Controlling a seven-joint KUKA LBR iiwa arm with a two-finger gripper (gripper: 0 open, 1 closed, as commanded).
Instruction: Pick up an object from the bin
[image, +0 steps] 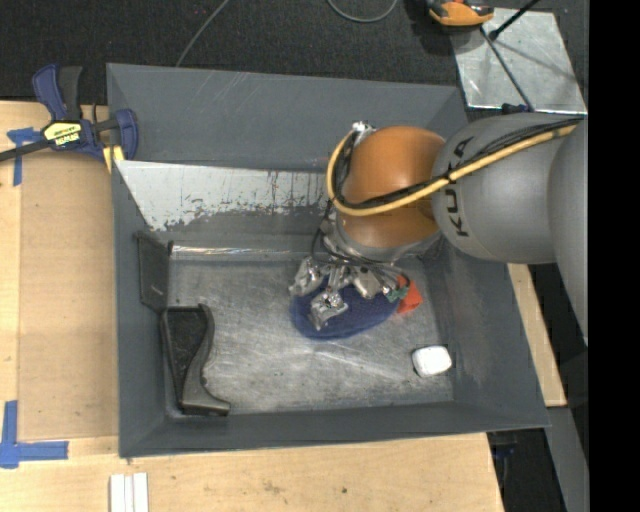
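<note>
A grey metal bin (300, 115) with sloping walls and a scuffed, scratched floor fills the scene. The arm comes in from the view's right, with a rounded orange cover (385, 175) at its wrist and a yellow cable (480, 160) looped across it.

The gripper (325, 300) hangs low near the middle of the floor, directly over a dark blue thing (365, 318). That thing is flat and roughly oval with a soft, rounded outline. It lies on the floor under the gripper and spreads out from beneath it toward the view's bottom. The metal parts of the gripper hide its upper portion. Whether the gripper is open or closed cannot be told from here, nor whether it touches the blue thing.

Just beside the gripper, to its right in the view, a small red and green piece (405, 298) sits at the blue thing's edge. Farther right and lower lies a small white block (431, 361), apart from both. Well away to the gripper's left in the view, a black handle-shaped piece (190, 360) and a dark flat bar (152, 268) rest along the bin's wall.
</note>
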